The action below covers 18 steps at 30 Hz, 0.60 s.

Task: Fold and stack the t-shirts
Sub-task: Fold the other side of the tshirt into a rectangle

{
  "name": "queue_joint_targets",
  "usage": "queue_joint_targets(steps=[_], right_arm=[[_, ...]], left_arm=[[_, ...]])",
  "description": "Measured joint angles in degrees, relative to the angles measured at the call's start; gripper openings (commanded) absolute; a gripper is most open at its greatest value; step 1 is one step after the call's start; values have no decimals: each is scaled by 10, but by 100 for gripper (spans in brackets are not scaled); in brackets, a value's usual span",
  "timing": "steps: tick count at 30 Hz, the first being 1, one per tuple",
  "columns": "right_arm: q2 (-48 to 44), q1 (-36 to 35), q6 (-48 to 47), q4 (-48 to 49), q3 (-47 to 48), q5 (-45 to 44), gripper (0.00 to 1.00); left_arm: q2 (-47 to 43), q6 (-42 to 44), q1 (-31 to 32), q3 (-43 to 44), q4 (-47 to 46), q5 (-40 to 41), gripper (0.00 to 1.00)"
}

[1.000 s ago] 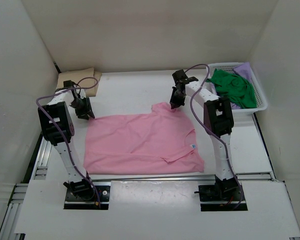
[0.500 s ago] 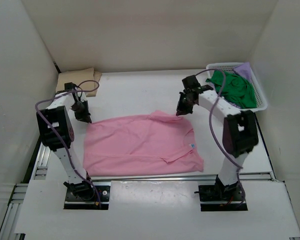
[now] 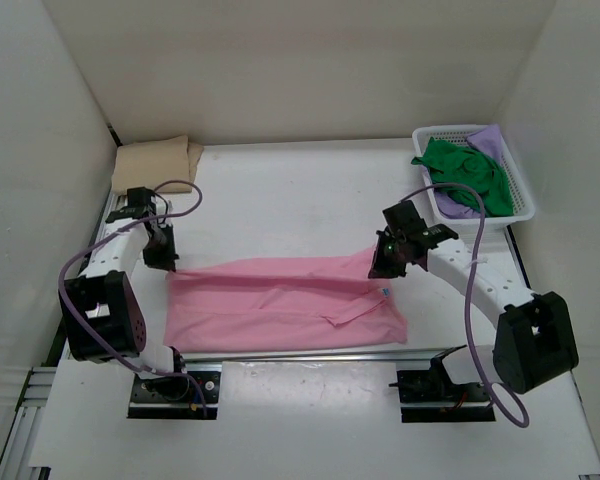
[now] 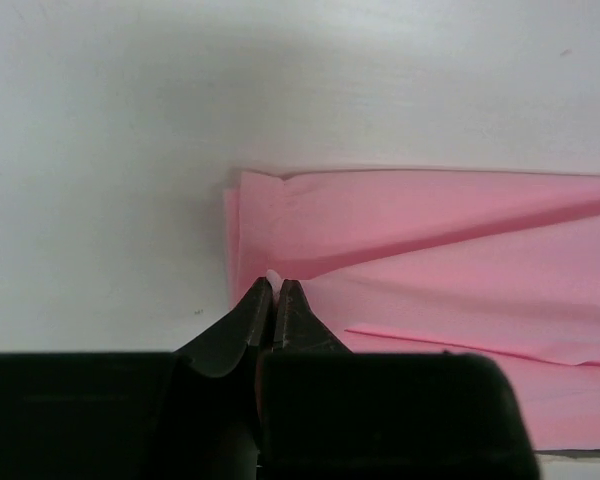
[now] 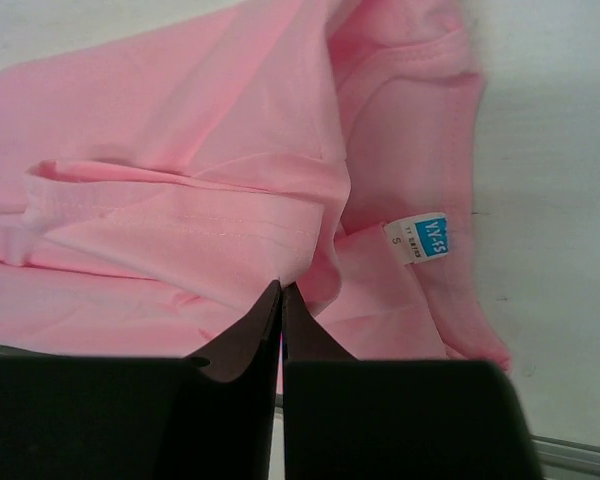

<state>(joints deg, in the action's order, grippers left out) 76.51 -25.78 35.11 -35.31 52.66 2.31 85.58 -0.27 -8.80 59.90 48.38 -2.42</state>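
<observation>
The pink t-shirt (image 3: 280,300) lies on the table, its far half folded over toward the near edge. My left gripper (image 3: 165,262) is shut on the shirt's left far edge; the left wrist view shows the pinched pink cloth (image 4: 400,230) at the fingertips (image 4: 274,285). My right gripper (image 3: 380,268) is shut on the shirt's right far edge by the collar; the right wrist view shows the pink cloth (image 5: 180,150) and its blue size label (image 5: 427,238). The tan t-shirt (image 3: 155,158) lies folded at the far left. The green t-shirt (image 3: 465,172) and the purple t-shirt (image 3: 490,138) lie in the basket.
A white mesh basket (image 3: 520,205) stands at the far right against the wall. White walls enclose the table on three sides. The arm bases and a metal rail (image 3: 310,352) run along the near edge.
Both grippers have pulled the shirt's far edge toward the near side, folding the far half over the near half. The right arm swung right and nearer.
</observation>
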Motion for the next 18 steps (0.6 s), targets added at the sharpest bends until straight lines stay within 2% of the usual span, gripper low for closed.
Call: queue_joint_targets(steps=[11,16,18], right_arm=[[-12,-1,14,17,-38,-11,0],[-46,-1,24,23,-79,-14,0],[-54,-1,27,22,-88,-16,0]], left_arm=[[0,0,6,-47,4,26,10],[-8,0,19,-71,5,32,16],[-14,1,25,-78,7,33,22]])
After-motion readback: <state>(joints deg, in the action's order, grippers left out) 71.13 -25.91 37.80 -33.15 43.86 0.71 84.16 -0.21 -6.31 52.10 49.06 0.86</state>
